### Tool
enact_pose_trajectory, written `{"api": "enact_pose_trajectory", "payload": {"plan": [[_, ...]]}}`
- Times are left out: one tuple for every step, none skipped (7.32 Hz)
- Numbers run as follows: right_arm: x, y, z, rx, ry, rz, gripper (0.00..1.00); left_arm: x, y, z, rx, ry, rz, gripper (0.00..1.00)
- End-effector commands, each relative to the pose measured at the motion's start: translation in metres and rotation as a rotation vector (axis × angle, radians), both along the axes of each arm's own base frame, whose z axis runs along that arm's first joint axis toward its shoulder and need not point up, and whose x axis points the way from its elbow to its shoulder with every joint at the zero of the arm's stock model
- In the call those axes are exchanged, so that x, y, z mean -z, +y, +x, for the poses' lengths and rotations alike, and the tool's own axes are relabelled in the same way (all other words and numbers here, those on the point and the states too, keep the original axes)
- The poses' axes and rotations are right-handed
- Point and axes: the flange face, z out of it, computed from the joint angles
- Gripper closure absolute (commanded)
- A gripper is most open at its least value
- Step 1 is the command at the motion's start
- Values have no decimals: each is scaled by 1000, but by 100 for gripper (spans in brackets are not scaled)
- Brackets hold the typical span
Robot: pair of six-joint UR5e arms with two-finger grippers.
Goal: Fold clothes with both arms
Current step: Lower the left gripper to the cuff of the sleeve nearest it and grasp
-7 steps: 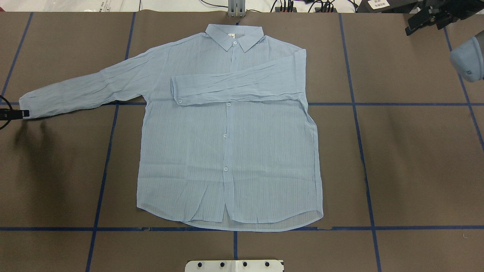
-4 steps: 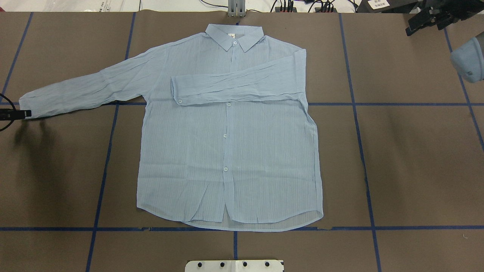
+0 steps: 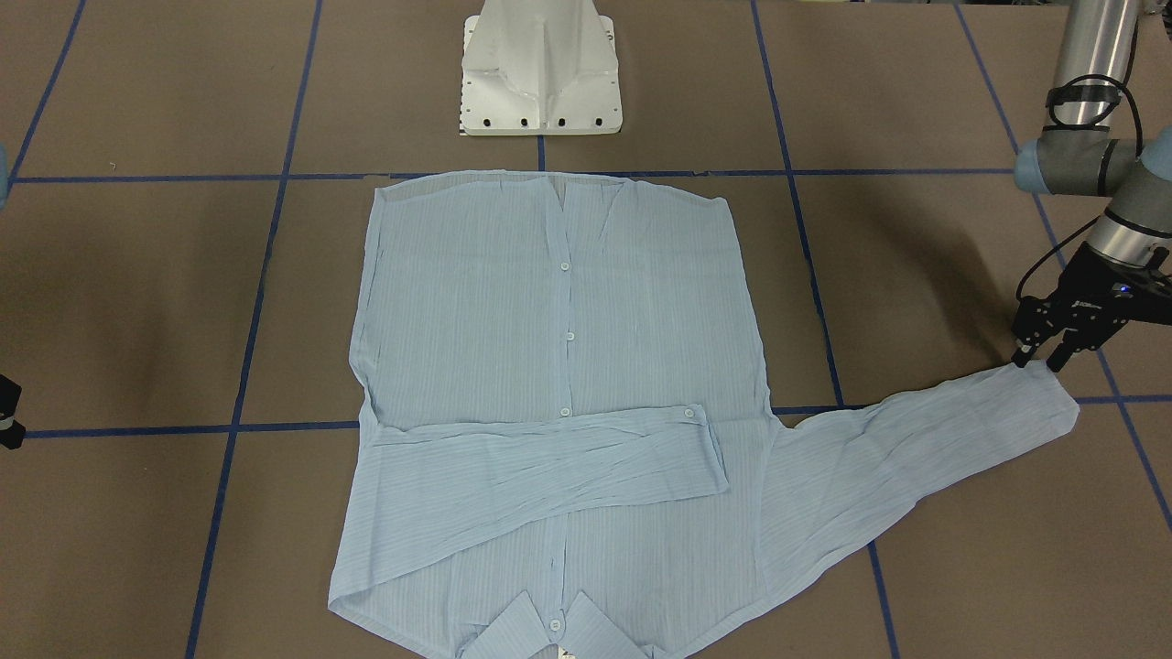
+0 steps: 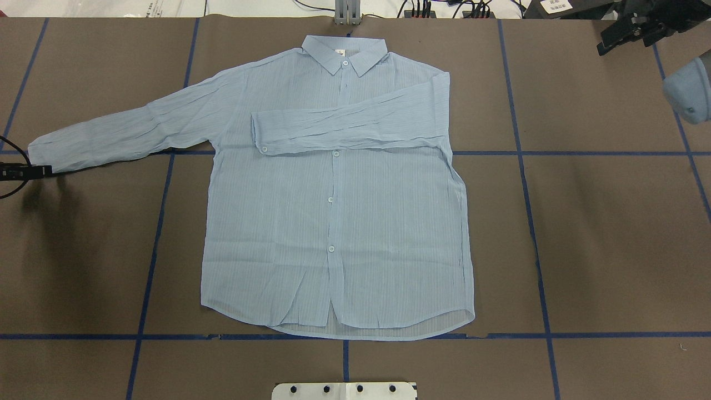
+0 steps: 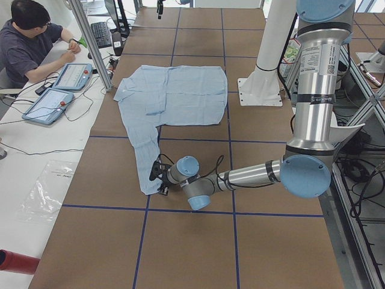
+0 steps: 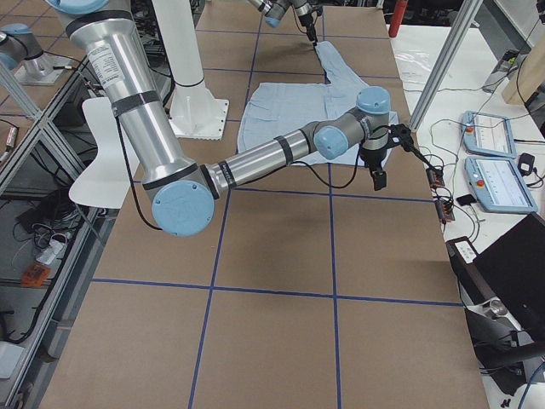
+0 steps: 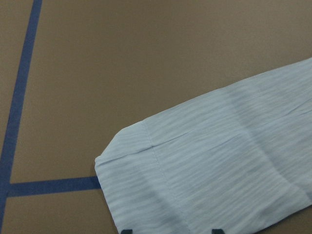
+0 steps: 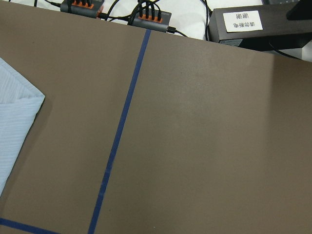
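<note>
The shirt lies flat on the table, one sleeve folded across its chest. The front and left views show the left gripper clearly, its fingers spread at the outstretched cuff. The right view shows that the right gripper is open.

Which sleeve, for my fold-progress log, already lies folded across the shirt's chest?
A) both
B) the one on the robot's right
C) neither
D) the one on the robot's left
B: the right-side sleeve lies across the shirt; the left-side sleeve stretches out toward the left gripper.
</note>
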Motion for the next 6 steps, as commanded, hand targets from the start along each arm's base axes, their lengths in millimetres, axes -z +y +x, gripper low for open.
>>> {"api": "enact_pose_trajectory", "payload": {"plan": [[0, 0, 0, 0, 0, 0, 0, 0, 1, 1, -3, -1, 2, 45], [0, 0, 0, -1, 0, -1, 0, -1, 0, 1, -1, 0, -2, 57], [1, 0, 0, -1, -1, 0, 0, -1, 1, 1, -3, 0, -2, 86], [1, 0, 0, -1, -1, 0, 0, -1, 1, 1, -3, -1, -2, 100], [1, 0, 0, -1, -1, 2, 0, 0, 2, 1, -4, 0, 3, 100], [1, 0, 0, -1, -1, 2, 0, 5, 2, 1, -7, 10, 21, 100]]}}
